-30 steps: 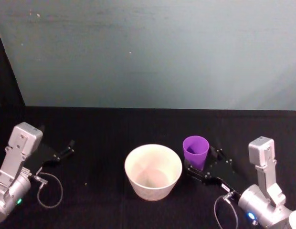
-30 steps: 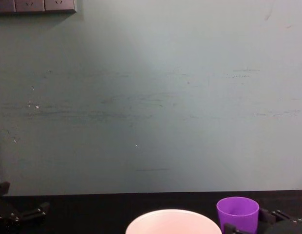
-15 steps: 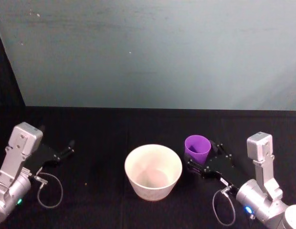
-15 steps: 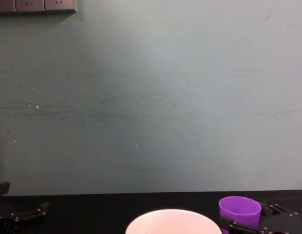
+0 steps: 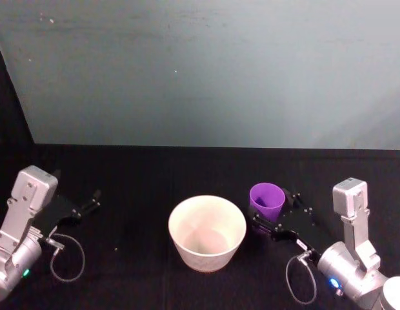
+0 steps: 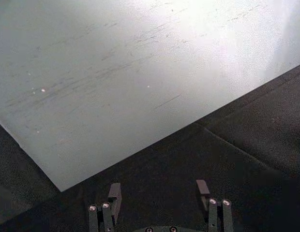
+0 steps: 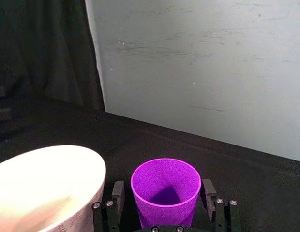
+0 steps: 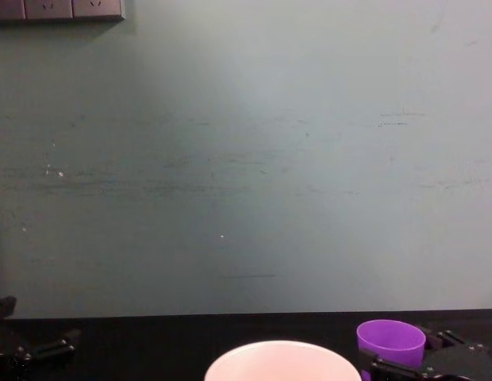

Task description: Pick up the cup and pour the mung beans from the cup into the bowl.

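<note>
1. At the far left, your left gripper (image 5: 92,201) sits low over the black table (image 5: 142,174), well apart from the task's things. In the left wrist view its jaws stand wide apart with nothing between them. You can leave it parked.
2. In the middle, the bowl (image 5: 206,257) stands upright on the table with its wide mouth facing up. The inside looks bare and pale.
3. Just right of the bowl, the cup (image 5: 266,199) stands upright, close to the bowl's rim but not touching it. In the right wrist view its inside is purple down to a shadowed bottom, and I cannot tell whether beans lie there.
4. Your right gripper (image 5: 277,213) reaches in from the right and straddles the cup, one finger on each side. The finger on the bowl's side sits in the gap between cup and bowl. The jaws are spread about as wide as the idle gripper's, with a sliver of space against the cup's wall, so I judge it has hold of nothing yet.
5. You are at the grasp, and the pour has not begun. Next, close the jaws evenly on the cup's wall, firmly enough that the smooth taper does not slip. Then lift straight up until the base clears the bowl's rim, carry it left and tip it over the bowl's centre
</note>
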You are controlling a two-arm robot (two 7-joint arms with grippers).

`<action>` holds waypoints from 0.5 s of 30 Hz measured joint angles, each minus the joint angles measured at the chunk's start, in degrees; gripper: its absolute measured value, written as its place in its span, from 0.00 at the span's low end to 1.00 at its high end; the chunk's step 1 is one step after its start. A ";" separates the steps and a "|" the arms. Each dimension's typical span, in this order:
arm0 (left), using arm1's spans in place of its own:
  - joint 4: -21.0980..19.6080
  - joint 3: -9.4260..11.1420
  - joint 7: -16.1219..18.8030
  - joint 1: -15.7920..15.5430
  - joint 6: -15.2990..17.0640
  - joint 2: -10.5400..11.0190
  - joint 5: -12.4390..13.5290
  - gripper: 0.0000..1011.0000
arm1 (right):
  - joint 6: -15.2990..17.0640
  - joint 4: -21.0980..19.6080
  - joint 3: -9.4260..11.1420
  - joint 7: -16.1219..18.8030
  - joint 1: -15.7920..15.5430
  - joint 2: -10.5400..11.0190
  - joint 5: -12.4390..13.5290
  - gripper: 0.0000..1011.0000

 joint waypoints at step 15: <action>0.00 0.00 0.00 0.00 0.00 0.00 0.00 0.99 | 0.11 -0.14 -0.12 0.00 -0.04 0.13 0.11 0.83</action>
